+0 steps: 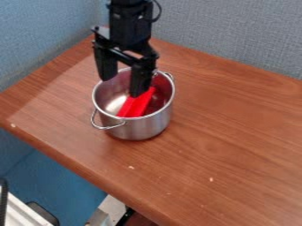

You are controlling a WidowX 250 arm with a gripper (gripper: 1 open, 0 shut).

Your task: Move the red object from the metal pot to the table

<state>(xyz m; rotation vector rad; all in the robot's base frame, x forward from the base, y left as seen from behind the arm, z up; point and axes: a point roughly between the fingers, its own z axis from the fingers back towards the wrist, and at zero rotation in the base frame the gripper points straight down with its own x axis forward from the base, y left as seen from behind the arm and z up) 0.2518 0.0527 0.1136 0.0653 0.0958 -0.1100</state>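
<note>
Progress: nothing moved yet | red block (139, 103) lies slanted inside metal pot (134, 110) on table (224, 150) | your gripper (123, 78) hangs over the pot's rim, fingers spread, empty | left: grasp, lift out, set on wood.

A single camera looks down at a slant from above the near edge of the table (224, 132), facing the blue wall toward twelve o'clock. It stands fairly near: the pot (139, 119) sits just left of centre, and the arm comes in from eleven o'clock.
</note>
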